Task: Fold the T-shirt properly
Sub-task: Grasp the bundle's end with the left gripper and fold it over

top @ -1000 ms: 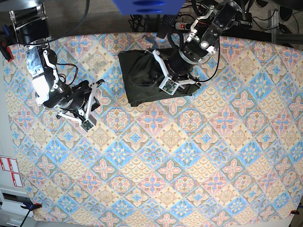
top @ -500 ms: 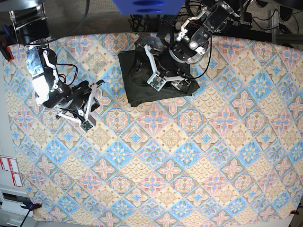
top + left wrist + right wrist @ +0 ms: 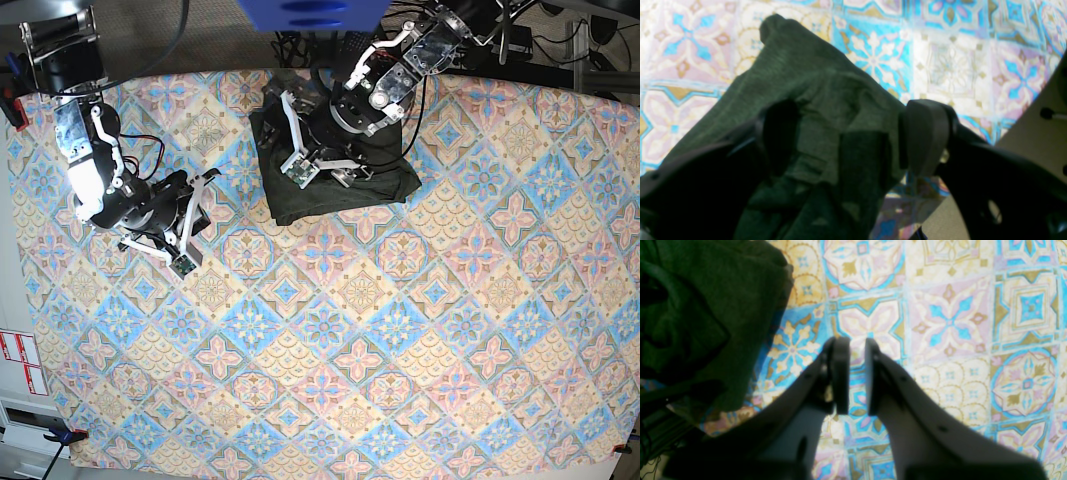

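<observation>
The shirt (image 3: 335, 185) lies near the worktop's far edge as a compact, lumpy square, so the folding looks nearly done. The left end effector (image 3: 843, 146) is spread wide over it, gripping nothing. The right end effector (image 3: 857, 373), narrow and empty, hovers well apart.

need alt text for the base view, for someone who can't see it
Seen from above, a dark green shirt lies folded near the far edge of a table under a colourful tile-patterned cloth. The left gripper is over the shirt with its jaws open; the right gripper is over bare cloth, away from the shirt.
</observation>
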